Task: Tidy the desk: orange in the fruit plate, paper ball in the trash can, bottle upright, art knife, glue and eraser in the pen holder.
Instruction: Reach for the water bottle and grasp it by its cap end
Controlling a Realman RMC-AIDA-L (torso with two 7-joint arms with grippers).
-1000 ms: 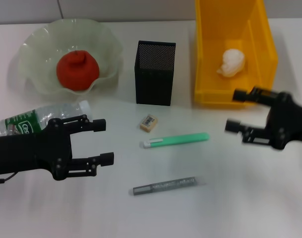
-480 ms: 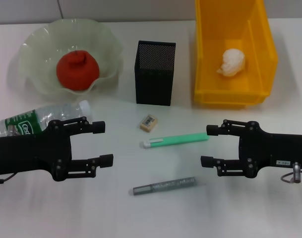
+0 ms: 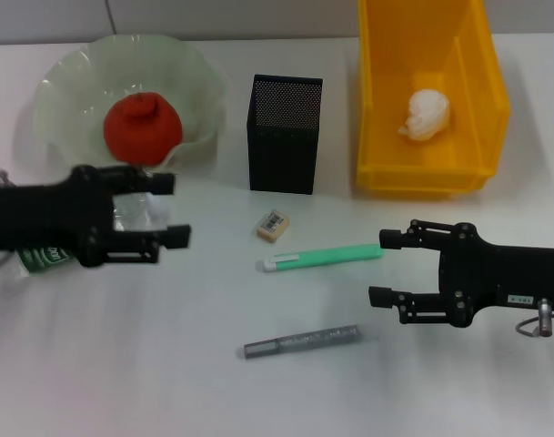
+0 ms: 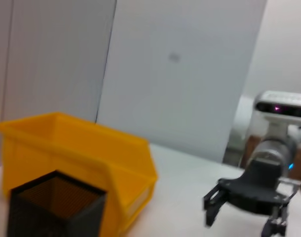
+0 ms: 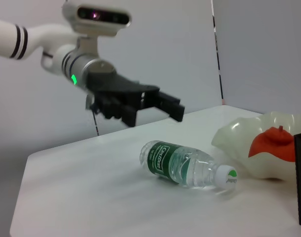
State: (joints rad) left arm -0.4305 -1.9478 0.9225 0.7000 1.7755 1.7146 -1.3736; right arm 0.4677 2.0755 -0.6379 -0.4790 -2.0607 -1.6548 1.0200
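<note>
Handling, biggest first
bottle [image 5: 186, 164]: lying on its side on the table near the fruit plate [image 3: 193, 86]; light, clear, smooth plastic that may roll or dent; take it across the labelled middle
left hand [image 3: 167, 209]: open, above the bottle, not gripping it
right hand [image 3: 387, 267]: open, empty, near the green pen [image 3: 322, 258]
eraser [image 3: 273, 226]: small, light block beside the pen holder [image 3: 283, 150]; pinch its long sides

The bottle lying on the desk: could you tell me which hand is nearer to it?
Left. The left hand hovers open right above the bottle, while the right hand sits open across the desk near the green pen.
</note>
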